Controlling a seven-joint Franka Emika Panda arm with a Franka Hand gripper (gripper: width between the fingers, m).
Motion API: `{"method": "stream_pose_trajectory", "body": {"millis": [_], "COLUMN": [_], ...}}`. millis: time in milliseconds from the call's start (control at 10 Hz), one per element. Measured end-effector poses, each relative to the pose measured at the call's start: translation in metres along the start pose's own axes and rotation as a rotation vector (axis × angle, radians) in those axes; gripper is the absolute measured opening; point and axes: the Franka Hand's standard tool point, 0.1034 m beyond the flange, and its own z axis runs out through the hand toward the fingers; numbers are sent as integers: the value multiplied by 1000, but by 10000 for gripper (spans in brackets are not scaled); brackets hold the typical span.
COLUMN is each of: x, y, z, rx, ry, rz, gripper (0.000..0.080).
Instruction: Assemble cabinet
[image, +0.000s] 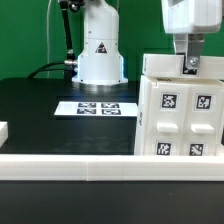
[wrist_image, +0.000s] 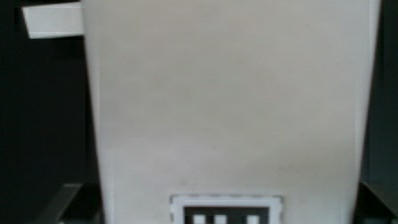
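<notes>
The cabinet (image: 180, 115) is the large white box with black-and-white tags, standing on the black table at the exterior view's right. My gripper (image: 188, 66) holds a separate long white block on top of it. In the wrist view the held white block fills most of the picture, with a tag (wrist_image: 228, 210) low on it. The dark fingers (wrist_image: 59, 205) sit tight against both sides of the block, so the gripper looks shut on it. The fingertips are hidden behind the block.
The marker board (image: 99, 107) lies flat on the table in front of the white robot base (image: 100, 55). A low white rail (image: 90, 166) runs along the table's front edge. A small white piece (image: 3, 130) shows at the exterior view's left edge.
</notes>
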Motion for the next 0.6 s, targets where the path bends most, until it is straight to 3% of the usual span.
{"method": "stream_pose_trajectory", "body": {"millis": [100,200,600], "x": [-1,-3,-10], "y": [0,0,-5], "z": [-1,-5,-35], "rx": [1,6,46], "ry": [-1,-5,-52], "rz": [-3,-13,-53], "gripper": [637,767,797]}}
